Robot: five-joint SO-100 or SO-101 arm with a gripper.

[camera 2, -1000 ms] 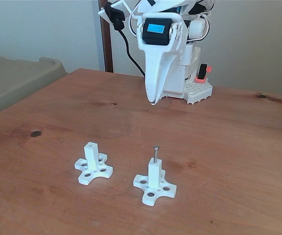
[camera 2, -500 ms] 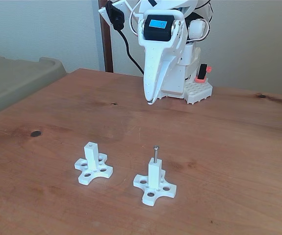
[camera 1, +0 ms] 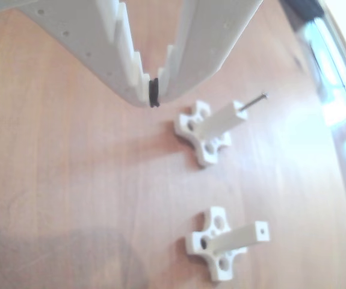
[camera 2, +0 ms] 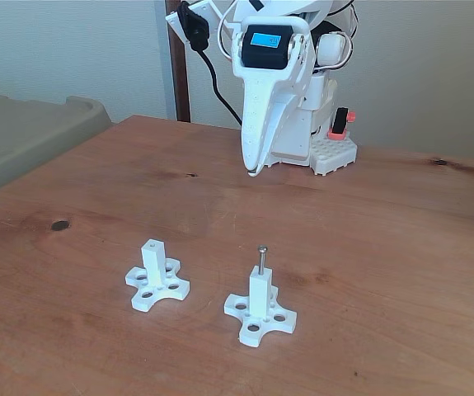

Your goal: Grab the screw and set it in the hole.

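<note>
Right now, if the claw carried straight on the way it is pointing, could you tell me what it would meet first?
Most likely bare wooden table. The shut, empty claw points down, hovering well behind both white posts; the screw stands in the right one. Depth is uncertain, but neither post seems in line.

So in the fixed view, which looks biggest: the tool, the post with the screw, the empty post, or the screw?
1. The tool.
2. The two posts, with the screw and empty, look alike; unranked.
3. The screw.
</note>
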